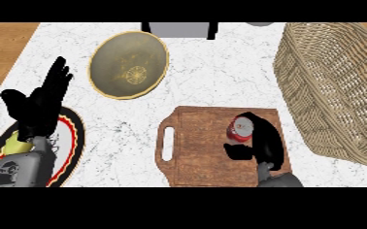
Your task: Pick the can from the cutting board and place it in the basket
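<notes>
On the board (208,145): right hand (261,138) curled round the upright can (241,128).
Fingers wrap its far side for lifting toward the basket (323,82), right; left hand (43,99) rests open, fingers up.

A red can (241,129) with a silvery top sits on a brown wood-grain board (204,150), beside a tan woven basket (326,87), an olive gold-rimmed plate (129,64), black hands (261,140) and a white marbled counter (215,82).
</notes>
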